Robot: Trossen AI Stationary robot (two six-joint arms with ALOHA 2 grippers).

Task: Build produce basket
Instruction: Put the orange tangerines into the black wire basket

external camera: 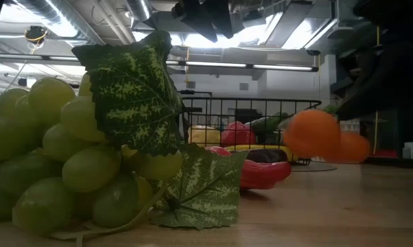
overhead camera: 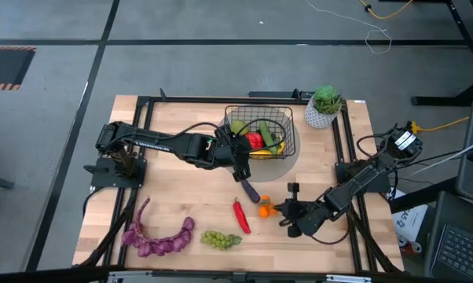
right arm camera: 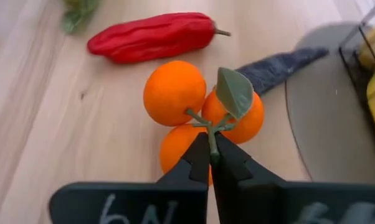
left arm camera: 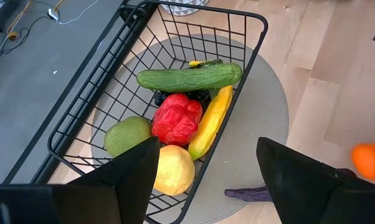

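The black wire basket [overhead camera: 277, 118] stands on a grey round mat and holds a cucumber [left arm camera: 189, 78], a banana [left arm camera: 211, 121], a red fruit, a green apple [left arm camera: 128, 135] and a yellow fruit. My left gripper [overhead camera: 238, 161] is open above the basket's near rim and touches nothing. My right gripper [right arm camera: 209, 152] is shut on a cluster of oranges [overhead camera: 264, 210] at the near right of the table. A dark eggplant [overhead camera: 248, 189], a red chili [overhead camera: 241, 216], green grapes [overhead camera: 221, 238] and a string of purple onions [overhead camera: 159, 240] lie on the wood. My right gripper pinches the oranges' green stem [right arm camera: 207, 127], just under its leaf, between its two fingertips [right arm camera: 199, 155]. The fingers come slanting down from the table's right side. The cluster hangs ahead of and below the fingers, lifted clear of the table in the low view [external camera: 316, 134].
A green plant in a white pot [overhead camera: 324, 108] stands right of the basket at the far edge. A black frame [overhead camera: 142, 106] runs round the table. Bare wood lies between the chili and the table's near right corner.
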